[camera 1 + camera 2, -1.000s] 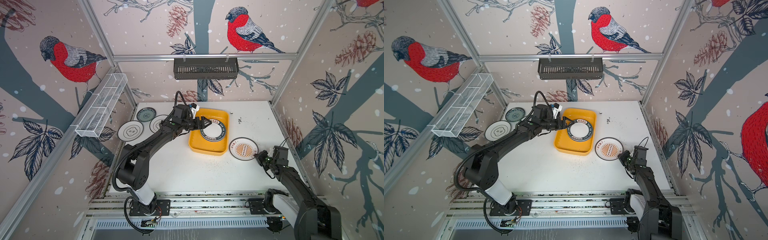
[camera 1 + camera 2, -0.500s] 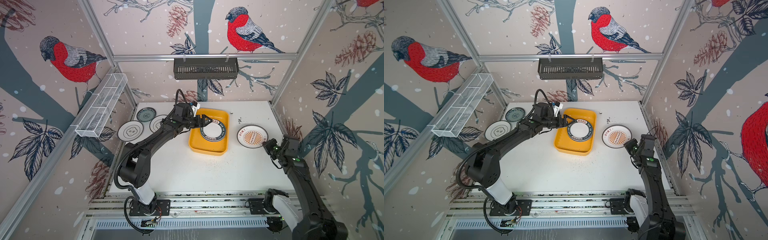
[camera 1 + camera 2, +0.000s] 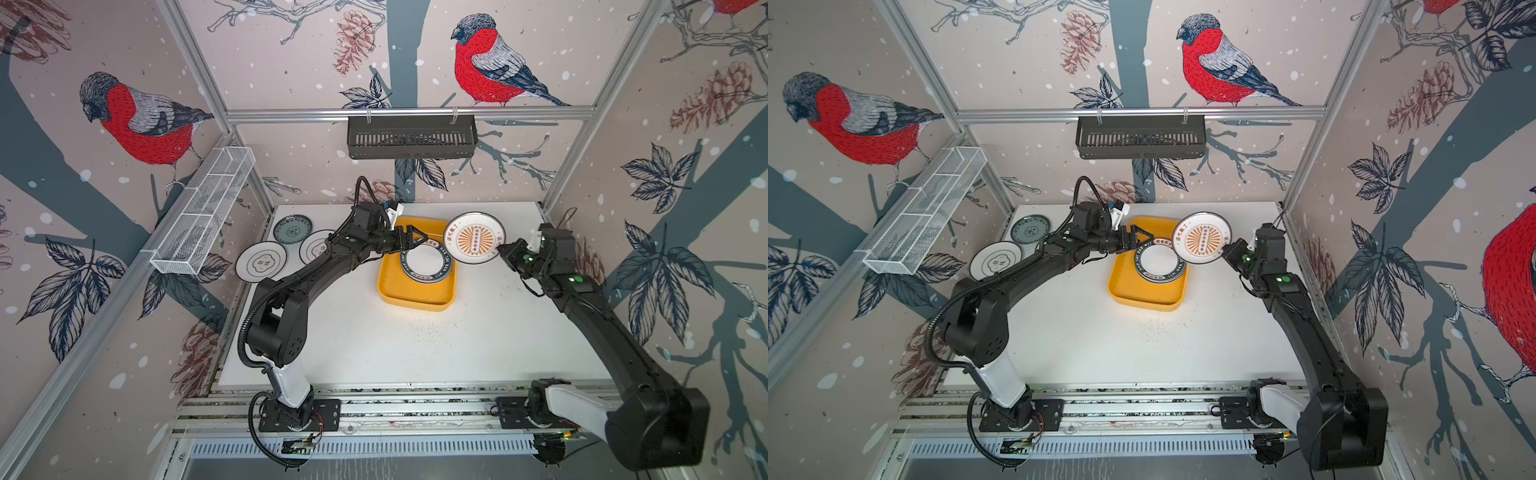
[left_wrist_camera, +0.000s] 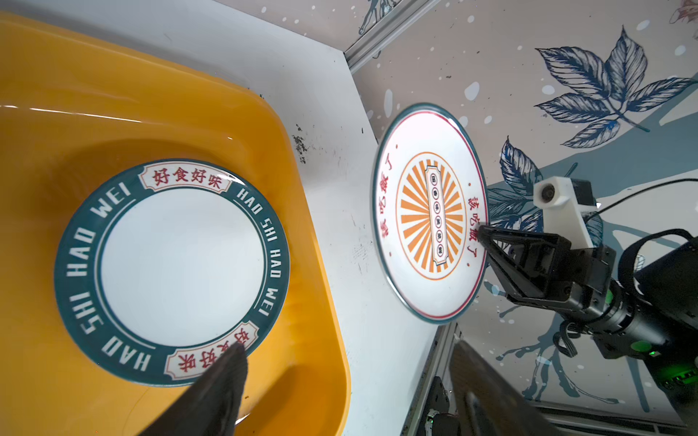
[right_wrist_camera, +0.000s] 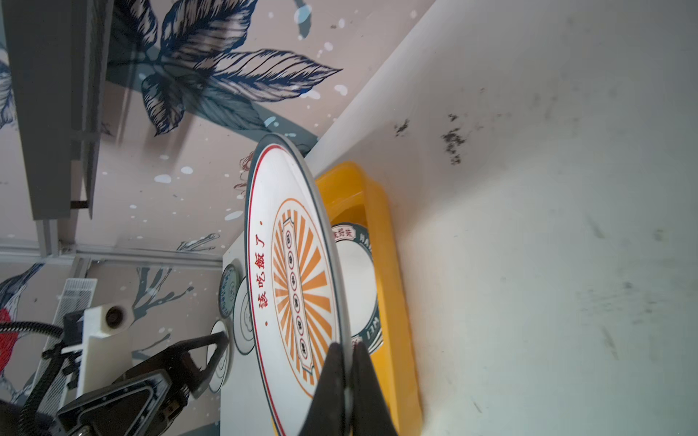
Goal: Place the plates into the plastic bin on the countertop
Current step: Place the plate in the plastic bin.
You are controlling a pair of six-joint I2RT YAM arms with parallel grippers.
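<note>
Right hand [image 3: 500,249] pinched tight on the near-right rim of sunburst plate [image 3: 473,239]; plate tilted, clear of the desk [image 3: 374,340], just right of yellow bin [image 3: 411,301] far corner. Left hand [image 3: 417,237] spread wide, empty, over the bin's far-left side. Lettered plate [image 3: 428,264] flat in the bin. Far left: teal plate [image 3: 292,229], flower plate [image 3: 261,262], another white plate [image 3: 311,249] half hidden by left arm [image 3: 316,270]. Desk white, speckled. Bird-wallpaper walls [image 3: 291,62], black rack [image 3: 411,137], wire basket [image 3: 203,212].

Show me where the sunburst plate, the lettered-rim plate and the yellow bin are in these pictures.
sunburst plate [image 3: 474,238]: in a top view, on its orange centre.
lettered-rim plate [image 4: 181,264]: in the left wrist view, on its white middle.
yellow bin [image 3: 411,296]: in a top view, on its bare floor.
</note>
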